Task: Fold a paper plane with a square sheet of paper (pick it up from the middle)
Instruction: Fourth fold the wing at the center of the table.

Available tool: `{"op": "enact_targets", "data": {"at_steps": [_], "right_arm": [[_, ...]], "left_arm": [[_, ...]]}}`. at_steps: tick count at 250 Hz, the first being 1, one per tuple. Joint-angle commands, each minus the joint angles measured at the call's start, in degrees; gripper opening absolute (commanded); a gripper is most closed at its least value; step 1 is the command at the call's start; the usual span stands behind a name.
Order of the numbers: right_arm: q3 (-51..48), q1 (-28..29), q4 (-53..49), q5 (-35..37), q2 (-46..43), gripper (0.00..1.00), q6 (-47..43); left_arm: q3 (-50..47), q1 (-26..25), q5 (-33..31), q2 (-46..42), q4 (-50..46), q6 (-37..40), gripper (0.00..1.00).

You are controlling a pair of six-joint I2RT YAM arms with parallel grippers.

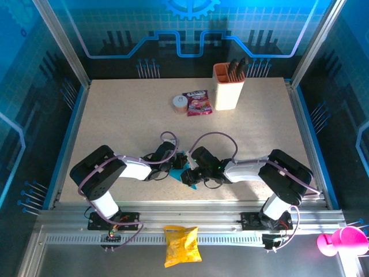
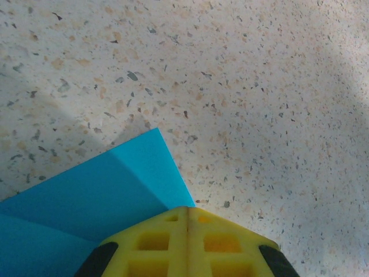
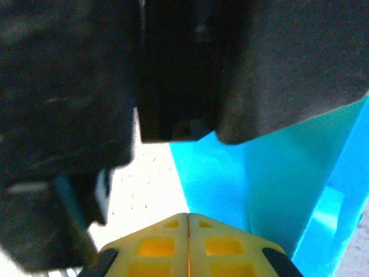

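The square sheet of paper [image 1: 191, 183] is bright cyan-blue, creased, and lies near the table's front middle, between the two arms. My left gripper [image 1: 176, 167] is shut. In the left wrist view its yellow fingertips [image 2: 167, 231] sit over the paper [image 2: 104, 196] at the right edge, and whether they pinch it I cannot tell. My right gripper [image 1: 185, 175] is shut too. In the right wrist view the left edge of the paper [image 3: 271, 184] runs straight into the seam between the closed yellow fingers [image 3: 216, 242]. The left arm's dark body [image 3: 86, 104] looms close above.
At the back of the table stand an orange-and-white holder [image 1: 229, 86] with dark handles, a red-purple snack packet [image 1: 198, 103] and a small roll [image 1: 180, 103]. A yellow crisp bag [image 1: 181, 245] lies on the rail in front of the arm bases. A pink object [image 1: 341, 240] sits at the lower right.
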Motion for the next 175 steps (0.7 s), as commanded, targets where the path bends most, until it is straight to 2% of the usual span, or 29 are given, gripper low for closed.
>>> {"op": "enact_targets", "data": {"at_steps": [1,101,139,175], "right_arm": [[-1.12,-0.98,1.85,-0.74,1.16,0.07,0.32],[-6.81,-2.08,4.79,-1.25,-0.54,0.06,1.37],[-8.9,-2.81,8.42,-3.99,-1.14,0.06,2.67],[-9.02,-2.84,10.09,-6.9,-5.21,0.08,4.02]], "left_arm": [[-1.41,0.13,-0.95,2.25,-4.66,1.13,0.0],[-1.62,0.18,-1.75,3.22,-5.09,1.57,0.0],[-1.71,0.13,-1.74,3.03,-5.25,1.57,0.0],[-1.77,0.13,-1.99,2.42,-5.58,1.56,0.0]]}}
